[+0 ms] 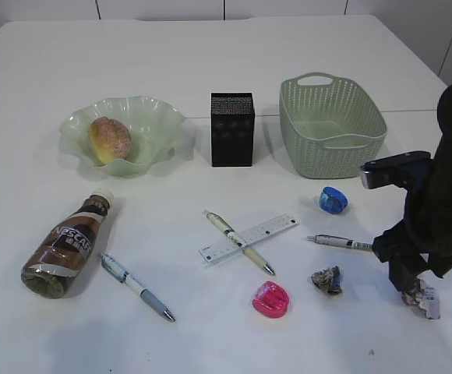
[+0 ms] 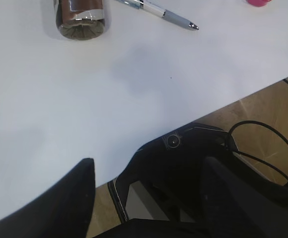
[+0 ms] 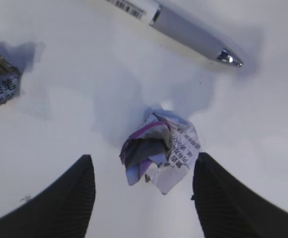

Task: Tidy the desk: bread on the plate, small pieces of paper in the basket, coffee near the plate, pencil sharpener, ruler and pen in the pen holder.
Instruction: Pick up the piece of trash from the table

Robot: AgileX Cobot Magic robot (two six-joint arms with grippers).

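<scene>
The bread (image 1: 110, 140) lies in the green plate (image 1: 160, 123). A coffee bottle (image 1: 68, 245) lies on its side at the left; its base shows in the left wrist view (image 2: 80, 17). Three pens (image 1: 135, 286) (image 1: 238, 241) (image 1: 339, 242), a ruler (image 1: 249, 238), a blue sharpener (image 1: 333, 199) and a pink sharpener (image 1: 273, 299) lie on the table. A black pen holder (image 1: 232, 129) and a green basket (image 1: 331, 125) stand at the back. My right gripper (image 3: 143, 183) is open above a crumpled paper ball (image 3: 160, 150). A second paper ball (image 1: 327, 280) lies to its left. My left gripper (image 2: 146, 196) is open and empty at the table's front edge.
The table's front edge (image 2: 208, 111) runs under the left gripper, with floor and cables beyond. The right arm (image 1: 436, 210) stands over the right front of the table, next to the basket.
</scene>
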